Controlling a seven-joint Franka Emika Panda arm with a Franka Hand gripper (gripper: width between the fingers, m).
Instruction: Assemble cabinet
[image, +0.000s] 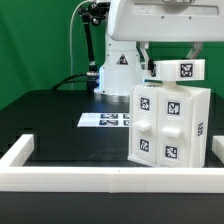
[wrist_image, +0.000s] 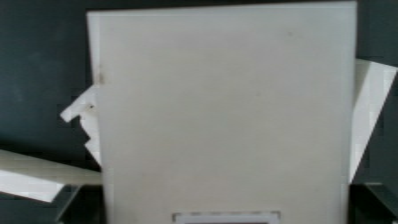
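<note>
**A:** Jaws first: apart or together?

**B:** Apart. In the exterior view the gripper (image: 150, 60) shows only as pale fingers under the white hand. They are partly hidden by the upper piece (image: 182, 69), and the wrist view shows both fingers only at its bottom edge.

**A:** Where is the cabinet in relation to them?

**B:** The cabinet (image: 170, 122) stands upright directly beneath the jaws, on the black table (image: 60, 125). The face turned toward the exterior camera carries several square black-and-white tags. The upper piece has a tag of its own and sits on top of the body, held between the jaws. The fingers touch it.

**A:** And from the wrist?

**B:** One broad, plain white face of the cabinet (wrist_image: 222, 110) fills nearly the whole picture, close under the jaws. Edges of other white pieces stick out from behind it on both sides, with dark table beyond.

**A:** Anything else around?

**B:** The marker board (image: 105, 120) lies flat on the table, lower than the jaws and off to one side, near the cabinet's foot. Whether the two touch is unclear. The low white border frame (image: 90, 180) runs along the table edge, on the far side of the cabinet from the arm's base (image: 118, 70) and well apart from the jaws.
</note>
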